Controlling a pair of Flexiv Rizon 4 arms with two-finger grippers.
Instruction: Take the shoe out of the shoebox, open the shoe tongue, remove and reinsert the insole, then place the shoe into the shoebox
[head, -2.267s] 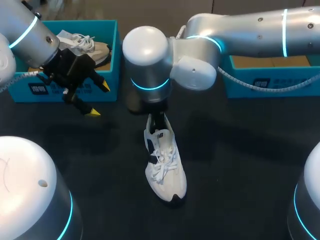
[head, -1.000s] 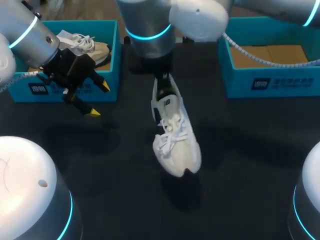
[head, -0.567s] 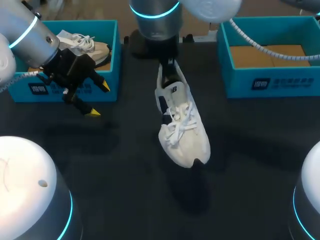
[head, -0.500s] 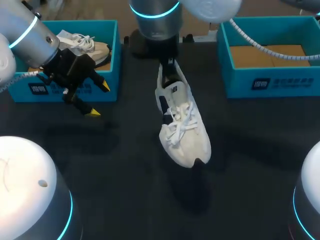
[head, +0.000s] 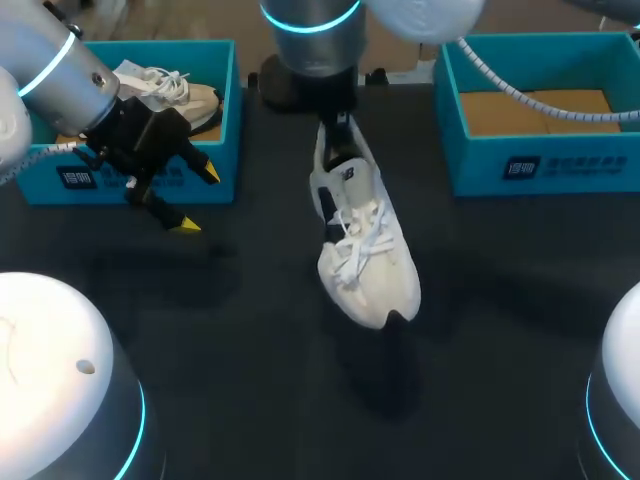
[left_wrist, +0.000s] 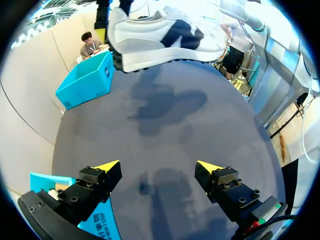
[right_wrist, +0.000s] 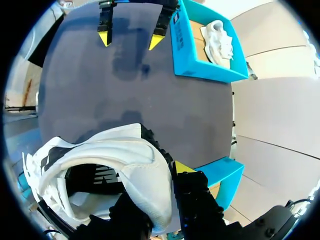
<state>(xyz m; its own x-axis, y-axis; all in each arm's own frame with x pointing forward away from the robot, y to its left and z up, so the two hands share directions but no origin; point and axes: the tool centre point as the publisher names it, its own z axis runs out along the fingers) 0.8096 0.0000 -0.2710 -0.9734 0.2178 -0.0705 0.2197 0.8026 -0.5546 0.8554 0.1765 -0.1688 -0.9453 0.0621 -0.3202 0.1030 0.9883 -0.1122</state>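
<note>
A white shoe (head: 365, 250) with dark side panels hangs about level, sole down, over the middle of the table. My right gripper (head: 338, 135) is shut on its heel collar. In the right wrist view one yellow-tipped finger (right_wrist: 183, 168) lies outside the heel of the shoe (right_wrist: 100, 160); the other is inside it, hidden. My left gripper (head: 198, 200) stands open and empty in front of the left shoebox (head: 225, 120). From the left wrist view the shoe's sole (left_wrist: 165, 42) shows well ahead of that open gripper (left_wrist: 159, 166). The right shoebox (head: 540, 165) shows a bare cardboard floor.
A second white shoe (head: 170, 90) lies in the left shoebox. The right wrist view shows that box (right_wrist: 200, 60) beyond my left gripper (right_wrist: 130, 40), and a corner of the other box (right_wrist: 222, 170) beside the held shoe. Dark tabletop (head: 250, 380) spreads below the shoe.
My right arm has lifted the shoe off the table and carried it back and a little right; it is still moving. The left arm is still.
</note>
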